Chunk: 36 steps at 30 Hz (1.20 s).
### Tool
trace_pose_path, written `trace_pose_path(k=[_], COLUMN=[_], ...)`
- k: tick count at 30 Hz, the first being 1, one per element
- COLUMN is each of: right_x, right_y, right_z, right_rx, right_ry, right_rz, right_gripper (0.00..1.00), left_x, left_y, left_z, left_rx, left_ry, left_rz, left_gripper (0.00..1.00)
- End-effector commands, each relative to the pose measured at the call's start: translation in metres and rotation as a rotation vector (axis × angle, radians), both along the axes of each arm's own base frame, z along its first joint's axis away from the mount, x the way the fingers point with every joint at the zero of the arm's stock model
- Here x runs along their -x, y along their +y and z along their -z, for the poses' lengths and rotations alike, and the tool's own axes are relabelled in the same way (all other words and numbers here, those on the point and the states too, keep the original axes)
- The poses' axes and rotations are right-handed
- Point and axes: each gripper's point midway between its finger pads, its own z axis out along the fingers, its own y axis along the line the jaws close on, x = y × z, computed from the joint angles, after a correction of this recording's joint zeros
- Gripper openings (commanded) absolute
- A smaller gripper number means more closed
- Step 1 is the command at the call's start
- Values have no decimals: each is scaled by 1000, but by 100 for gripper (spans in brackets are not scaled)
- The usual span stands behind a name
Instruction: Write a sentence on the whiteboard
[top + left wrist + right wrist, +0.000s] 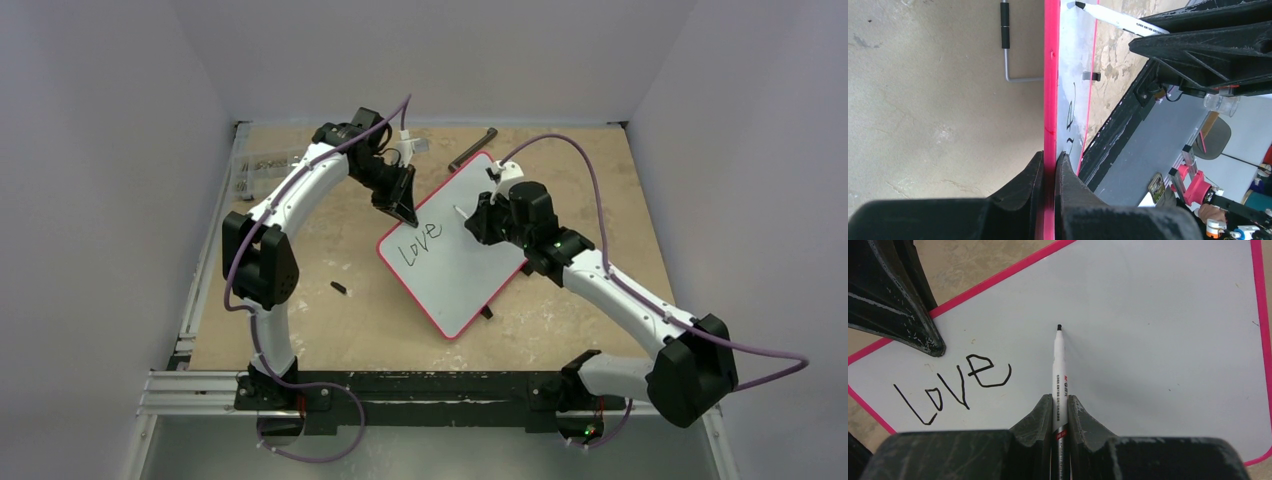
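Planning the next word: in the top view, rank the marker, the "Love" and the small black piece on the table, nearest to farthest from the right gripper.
1. marker, held in the right gripper.
2. word "Love", on the whiteboard to its left.
3. small black piece, far left on the table.

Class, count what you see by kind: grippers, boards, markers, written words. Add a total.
2 grippers: left gripper, right gripper
1 board
1 marker
1 written word
Total: 5
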Motion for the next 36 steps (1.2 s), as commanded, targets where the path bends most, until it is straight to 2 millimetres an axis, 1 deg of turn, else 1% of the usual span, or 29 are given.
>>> trace_pose_path(k=[1,9,13,19,22,29,36], right_x=[-5,8,19,28,27,12,0], right_y=[15,17,11,5,1,-10,-5], right_z=[-26,-17,-4,7,10,7,-5], right_rx=[-44,-45,-29,-23,-18,20,13], right_ry=[-60,-33,2,34,41,33,9], right_rz=[-68,-118,-125,-113,-78,15,21], right_gripper=[0,0,0,0,0,0,0], left_x=[-16,-16,-16,-16,-15,-15,-15], left_y=[24,24,24,24,24,24,23], left_z=[2,2,1,1,1,0,0], left_rx=[-116,-116,-114,-113,-113,-111,-111], left_ry=[-135,-133,-133,-134,-134,-135,-136], left_rz=[-24,-25,-25,-24,-24,-23,-22], left_gripper=[0,0,0,0,0,0,0])
